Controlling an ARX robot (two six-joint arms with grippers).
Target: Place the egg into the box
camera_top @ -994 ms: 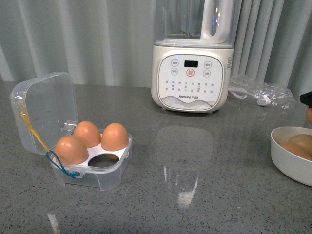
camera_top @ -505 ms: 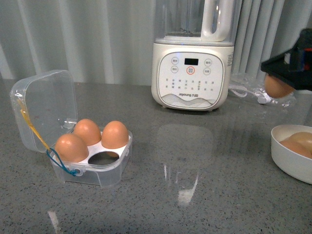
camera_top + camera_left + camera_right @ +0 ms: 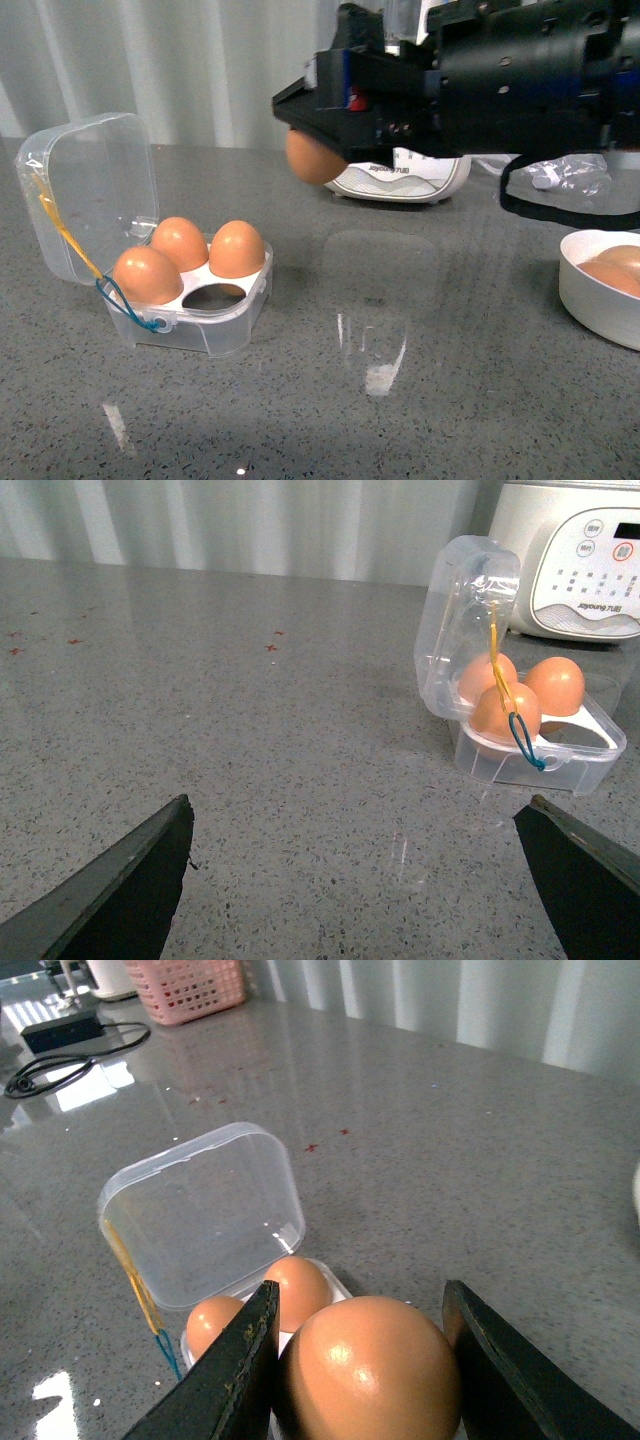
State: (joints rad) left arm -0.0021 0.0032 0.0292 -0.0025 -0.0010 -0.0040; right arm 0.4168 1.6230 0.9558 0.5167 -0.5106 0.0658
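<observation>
front view: right claw (image 3: 306,128) grips egg (image 3: 311,160).

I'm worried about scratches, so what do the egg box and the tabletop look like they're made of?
The box looks like thin, clear, glossy plastic: the background shows through its lid. The tabletop looks like polished grey speckled stone or composite, since it mirrors light.

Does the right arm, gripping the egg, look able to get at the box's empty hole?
Probably yes. The lid stands open, the empty hole is the box's near one toward the right gripper holding the egg, and nothing stands between them.
</observation>
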